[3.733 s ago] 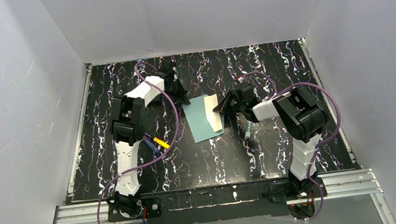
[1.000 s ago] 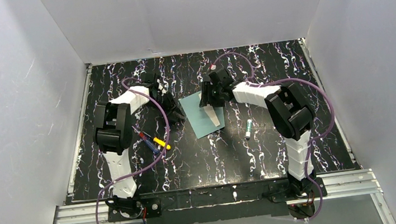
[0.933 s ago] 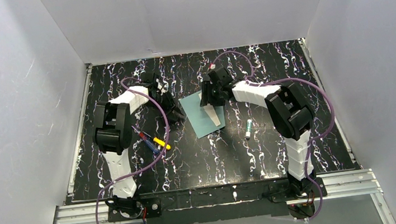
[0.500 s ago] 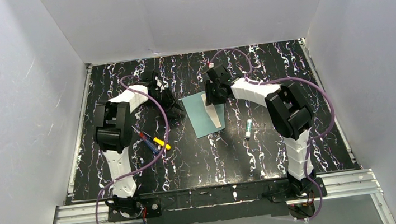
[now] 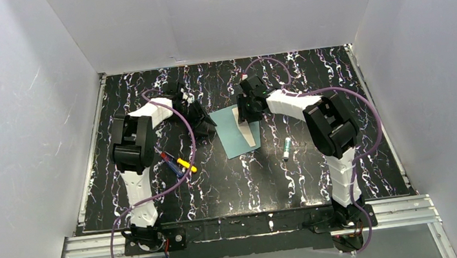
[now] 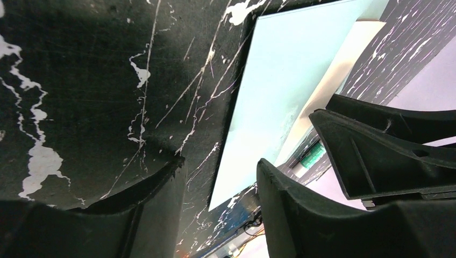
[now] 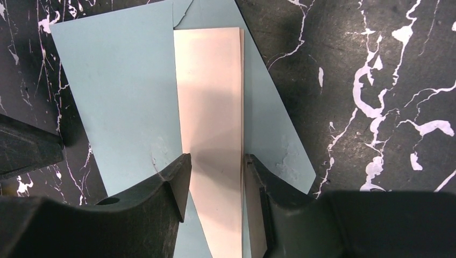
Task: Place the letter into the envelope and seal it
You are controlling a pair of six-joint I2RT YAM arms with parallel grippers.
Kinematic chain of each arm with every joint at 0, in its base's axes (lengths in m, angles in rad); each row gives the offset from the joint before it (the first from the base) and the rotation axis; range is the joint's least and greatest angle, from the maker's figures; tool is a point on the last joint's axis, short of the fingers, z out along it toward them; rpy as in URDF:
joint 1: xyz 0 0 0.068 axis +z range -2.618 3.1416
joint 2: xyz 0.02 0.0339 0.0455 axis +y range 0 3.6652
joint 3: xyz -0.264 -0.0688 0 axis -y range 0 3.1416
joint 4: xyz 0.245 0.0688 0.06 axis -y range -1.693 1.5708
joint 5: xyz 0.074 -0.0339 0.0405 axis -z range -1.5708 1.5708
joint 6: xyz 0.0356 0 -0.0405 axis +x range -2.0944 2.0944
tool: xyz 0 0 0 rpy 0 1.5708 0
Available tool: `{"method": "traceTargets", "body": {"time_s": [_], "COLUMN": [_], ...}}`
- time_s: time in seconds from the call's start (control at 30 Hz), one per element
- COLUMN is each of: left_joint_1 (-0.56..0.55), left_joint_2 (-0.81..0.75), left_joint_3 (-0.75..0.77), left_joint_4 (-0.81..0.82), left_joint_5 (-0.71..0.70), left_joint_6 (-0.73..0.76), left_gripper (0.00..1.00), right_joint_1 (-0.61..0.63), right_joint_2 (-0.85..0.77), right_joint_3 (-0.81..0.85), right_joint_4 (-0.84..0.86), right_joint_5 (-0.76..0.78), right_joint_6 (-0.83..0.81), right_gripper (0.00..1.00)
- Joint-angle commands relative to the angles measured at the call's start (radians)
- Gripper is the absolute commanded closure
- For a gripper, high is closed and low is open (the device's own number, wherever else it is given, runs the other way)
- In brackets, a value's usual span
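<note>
The left pincer (image 6: 219,166) hangs over the black marbled worktop (image 6: 97,64) with its fingers spread. A corner of the teal envelope (image 6: 290,70) shows in the gap. The envelope lies flat, and the cream letter (image 6: 344,59) rests on top of it.

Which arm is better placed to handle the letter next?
Right, likely. The right gripper, open, straddles the letter; the left gripper is open over the table beside the envelope, off the letter.
</note>
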Motion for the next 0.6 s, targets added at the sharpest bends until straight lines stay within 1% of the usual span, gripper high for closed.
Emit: {"method": "traceTargets", "body": {"time_s": [0.0,0.23,0.3,0.4,0.57], "left_joint_1": [-0.012,-0.017,-0.021,-0.037,-0.061], "left_joint_2": [0.020,0.024,0.026,0.038,0.072], "left_joint_3": [0.001,0.014,0.019,0.033,0.069], "left_joint_4": [-0.039,-0.041,-0.041,-0.041,-0.052], "left_joint_5": [-0.047,-0.045,-0.044,-0.038,-0.047], "left_joint_6": [0.009,0.009,0.012,0.014,0.012], "left_gripper": [0.50,0.53,0.55,0.58,0.62], "right_joint_1": [-0.005,-0.016,-0.020,-0.022,-0.021], "right_joint_2": [-0.045,-0.012,-0.010,-0.009,-0.004], "right_joint_3": [0.022,0.006,-0.011,-0.021,-0.036], "right_joint_4": [0.004,-0.021,-0.001,0.025,0.069], "right_joint_5": [0.022,-0.002,-0.015,-0.080,-0.151], "right_joint_6": [-0.029,-0.010,-0.001,0.007,0.029], "right_gripper": [0.50,0.52,0.55,0.60,0.64]}}
